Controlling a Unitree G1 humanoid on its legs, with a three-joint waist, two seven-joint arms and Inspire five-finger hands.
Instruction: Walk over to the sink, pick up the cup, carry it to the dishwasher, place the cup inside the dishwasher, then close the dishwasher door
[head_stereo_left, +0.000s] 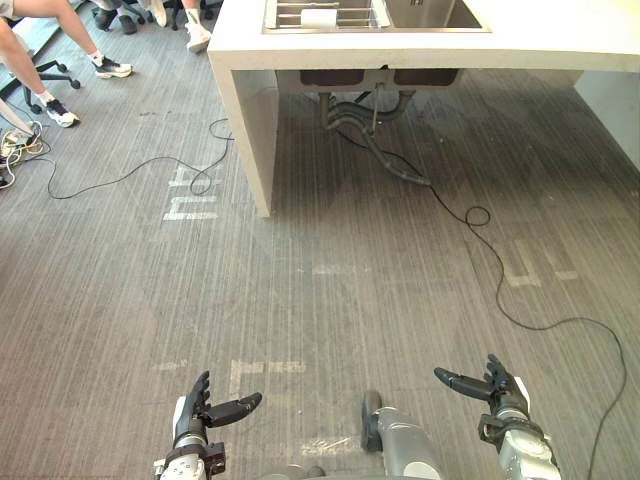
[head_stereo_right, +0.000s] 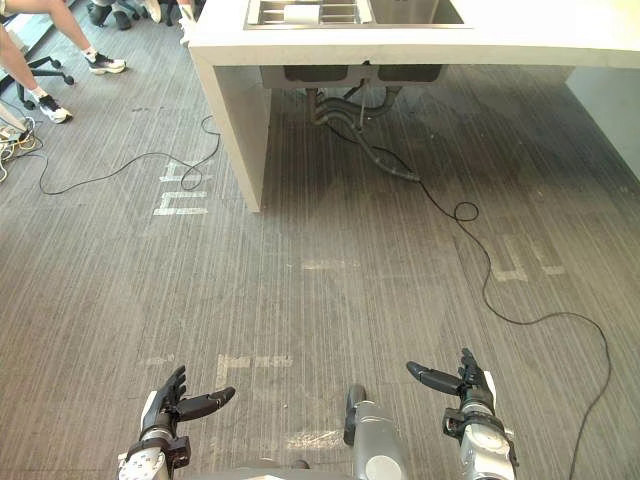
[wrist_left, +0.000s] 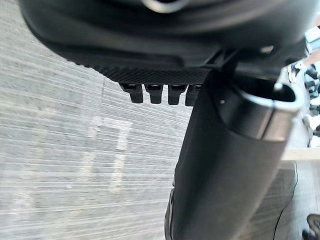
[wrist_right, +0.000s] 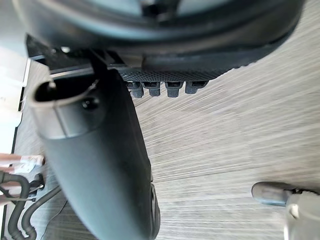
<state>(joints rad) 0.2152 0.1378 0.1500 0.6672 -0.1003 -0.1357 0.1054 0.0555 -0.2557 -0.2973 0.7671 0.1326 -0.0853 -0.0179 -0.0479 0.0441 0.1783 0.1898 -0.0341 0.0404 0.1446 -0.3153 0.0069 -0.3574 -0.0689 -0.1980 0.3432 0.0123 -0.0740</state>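
We see the dark left hand (head_stereo_left: 193, 420) low at the near left, its fingers straight and its thumb spread towards the middle. It holds nothing and touches nothing. In its wrist view grey floor shows past the fingertips. The dark right hand (head_stereo_left: 503, 395) mirrors it at the near right, just as wide open and empty, with its thumb pointing inward. Both hands hang above the floor, well apart from each other.

Under them we see the grey, finely striped floor (head_stereo_left: 330, 250), with pale worn tape marks (head_stereo_left: 190, 205) here and there. At the far end stands a white slab counter (head_stereo_left: 540, 40) on a white side panel, with a stainless steel double sink (head_stereo_left: 430, 12) set into its top. We find the small white cylindrical cup (head_stereo_left: 320, 17) in the sink's left basin, on a wire rack (head_stereo_left: 290, 15), far from both hands. Dark drain hoses (head_stereo_left: 370, 125) hang under the basins and trail onto the floor. At the far left we see a person's bare legs (head_stereo_left: 25, 55) in white sneakers (head_stereo_left: 112, 68), beside the black wheeled base of an office chair (head_stereo_left: 52, 72).
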